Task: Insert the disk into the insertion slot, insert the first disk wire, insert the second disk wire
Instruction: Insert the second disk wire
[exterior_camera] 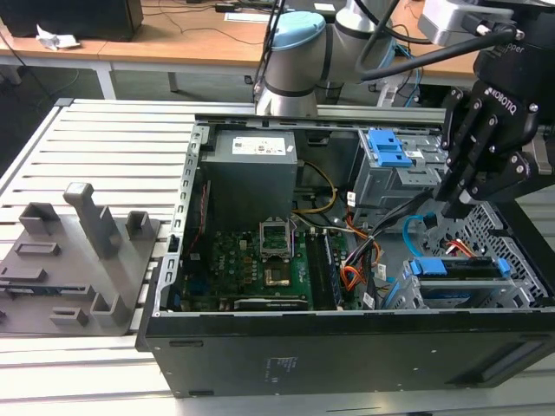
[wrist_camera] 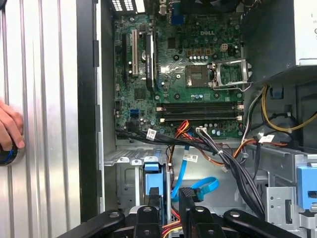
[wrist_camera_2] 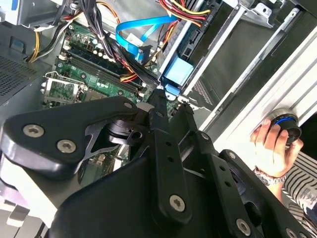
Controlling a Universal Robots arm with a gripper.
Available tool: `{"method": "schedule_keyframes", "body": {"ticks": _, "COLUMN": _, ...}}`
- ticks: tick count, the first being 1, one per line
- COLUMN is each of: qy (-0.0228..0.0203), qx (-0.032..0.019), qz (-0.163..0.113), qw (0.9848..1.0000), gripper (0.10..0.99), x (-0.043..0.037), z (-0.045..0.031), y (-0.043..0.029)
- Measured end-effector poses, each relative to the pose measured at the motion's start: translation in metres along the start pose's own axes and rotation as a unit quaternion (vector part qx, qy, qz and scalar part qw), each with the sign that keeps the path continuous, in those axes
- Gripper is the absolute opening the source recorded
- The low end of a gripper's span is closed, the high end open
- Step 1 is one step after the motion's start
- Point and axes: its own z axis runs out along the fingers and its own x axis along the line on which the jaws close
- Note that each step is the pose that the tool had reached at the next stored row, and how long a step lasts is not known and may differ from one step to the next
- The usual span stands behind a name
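One hand (exterior_camera: 453, 208) hovers above the disk (exterior_camera: 460, 267) in the insertion slot (exterior_camera: 487, 232).

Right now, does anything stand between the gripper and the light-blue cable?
Nothing visible does. In the first wrist view the light-blue cable loops just beside the gripper; the black wire bundle runs beyond it.

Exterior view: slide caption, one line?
Gripper near the blue-framed disk in the insertion slot of an open computer case, light-blue wire looping beside.
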Motion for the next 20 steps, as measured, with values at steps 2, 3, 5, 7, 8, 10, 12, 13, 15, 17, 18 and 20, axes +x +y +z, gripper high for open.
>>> {"method": "schedule_keyframes", "body": {"ticks": 2, "qy": 0.0001, "qx": 0.0, "qz": -0.001, "qw": 1.0, "gripper": 0.302, "x": -0.0048, "z": 0.0011, "y": 0.0003}}
{"method": "schedule_keyframes", "body": {"ticks": 3, "qy": 0.0001, "qx": 0.0, "qz": -0.001, "qw": 1.0, "gripper": 0.302, "x": -0.0063, "z": 0.0015, "y": 0.0003}}
{"method": "schedule_keyframes", "body": {"ticks": 5, "qy": 0.0, "qx": 0.0001, "qz": -0.002, "qw": 1.0, "gripper": 0.302, "x": -0.0102, "z": 0.0023, "y": 0.0005}}
{"method": "schedule_keyframes", "body": {"ticks": 7, "qy": 0.0002, "qx": 0.0003, "qz": -0.005, "qw": 1.0, "gripper": 0.302, "x": -0.0135, "z": 0.0029, "y": 0.0006}}
{"method": "schedule_keyframes", "body": {"ticks": 8, "qy": 0.0002, "qx": 0.0004, "qz": -0.007, "qw": 1.0, "gripper": 0.302, "x": -0.0152, "z": 0.0032, "y": 0.0007}}
{"method": "schedule_keyframes", "body": {"ticks": 10, "qy": 0.0004, "qx": 0.0006, "qz": -0.011, "qw": 0.9999, "gripper": 0.302, "x": -0.0209, "z": 0.0032, "y": 0.001}}
{"method": "schedule_keyframes", "body": {"ticks": 12, "qy": 0.0006, "qx": 0.0008, "qz": -0.015, "qw": 0.9999, "gripper": 0.302, "x": -0.0266, "z": 0.003, "y": 0.0012}}
{"method": "schedule_keyframes", "body": {"ticks": 13, "qy": 0.0008, "qx": 0.0009, "qz": -0.017, "qw": 0.9999, "gripper": 0.302, "x": -0.028, "z": 0.0029, "y": 0.0013}}
{"method": "schedule_keyframes", "body": {"ticks": 15, "qy": 0.0009, "qx": 0.0011, "qz": -0.021, "qw": 0.9998, "gripper": 0.302, "x": -0.0291, "z": 0.0029, "y": 0.0014}}
{"method": "schedule_keyframes", "body": {"ticks": 17, "qy": 0.0012, "qx": 0.0017, "qz": -0.032, "qw": 0.9995, "gripper": 0.302, "x": -0.0293, "z": 0.003, "y": 0.0014}}
{"method": "schedule_keyframes", "body": {"ticks": 18, "qy": 0.0015, "qx": 0.0021, "qz": -0.039, "qw": 0.9992, "gripper": 0.302, "x": -0.0294, "z": 0.003, "y": 0.0014}}
{"method": "schedule_keyframes", "body": {"ticks": 20, "qy": 0.0018, "qx": 0.0027, "qz": -0.052, "qw": 0.9987, "gripper": 0.302, "x": -0.0294, "z": 0.003, "y": 0.0014}}
